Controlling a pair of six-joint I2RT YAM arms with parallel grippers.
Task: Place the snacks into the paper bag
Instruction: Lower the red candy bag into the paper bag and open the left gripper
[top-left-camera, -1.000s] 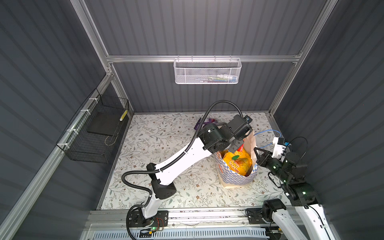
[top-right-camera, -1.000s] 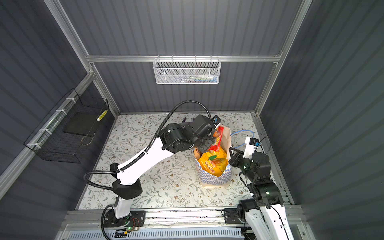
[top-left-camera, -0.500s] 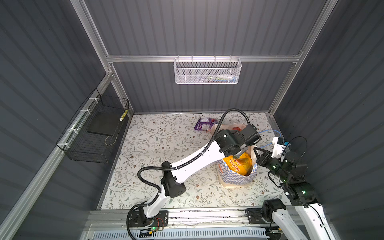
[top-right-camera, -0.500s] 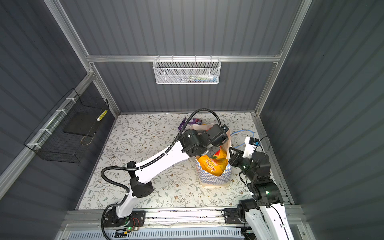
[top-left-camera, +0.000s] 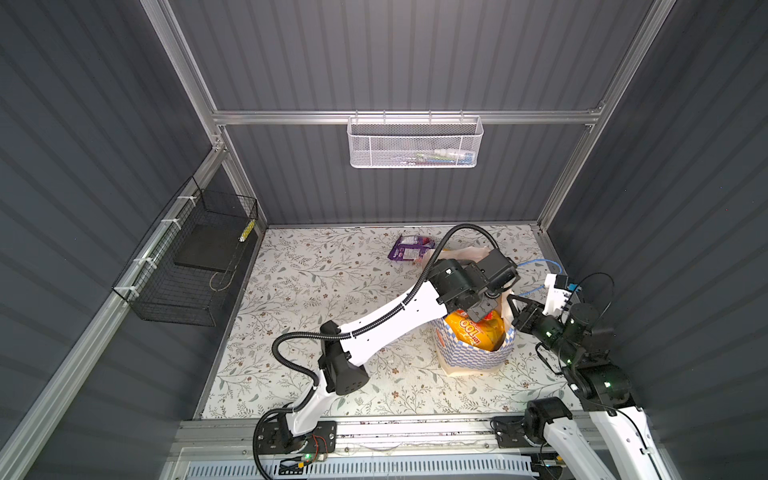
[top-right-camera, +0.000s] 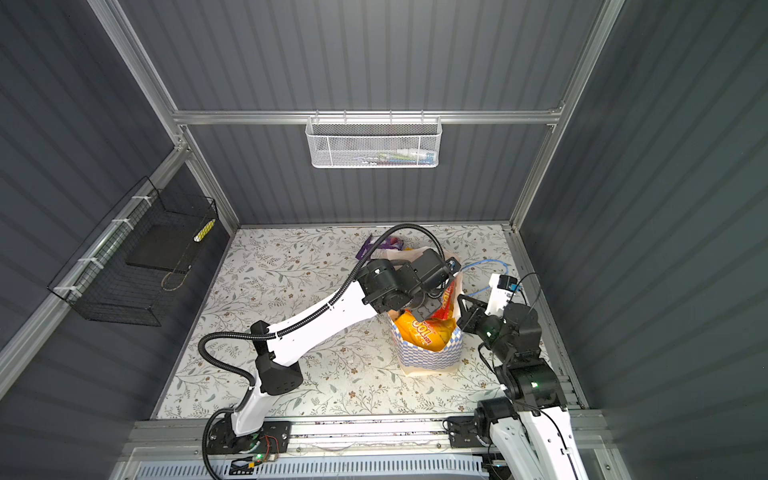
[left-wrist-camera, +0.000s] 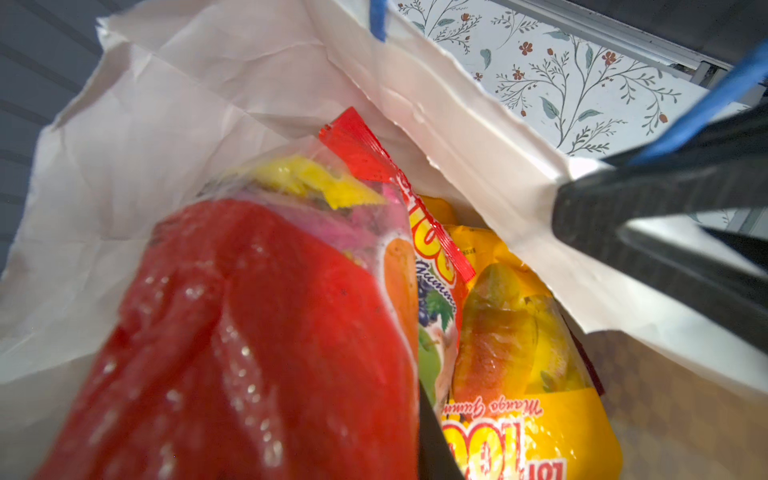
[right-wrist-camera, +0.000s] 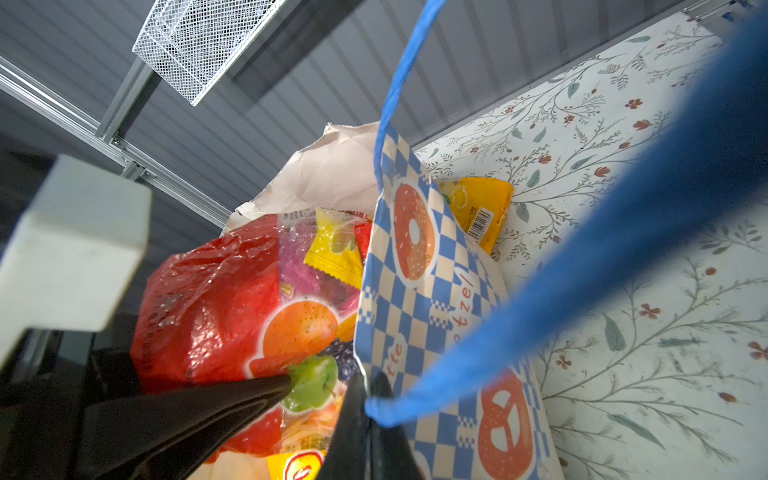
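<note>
Covering the table, a pale sheet printed with leaf sprigs and small red flowers is laid edge to edge.

- Walls: dark grey ribbed panels on three sides, framed in aluminium.
- Rail: run across the far wall; a white basket is hung from it.
- Black basket: fixed to the left wall.
- Bag: stood upright on the sheet at the near right, mouth open, checkered band outward. A yellow packet is seen inside.
- Purple packet: laid flat on the sheet at the far side, apart from the bag.
- Orange packet: laid on the sheet just beside the bag.
- Left gripper: reached across over the bag mouth, clamped on a red packet, which is held partly inside the bag.
- Right gripper: pinched tight on the bag's right rim, by a blue cord.
</note>
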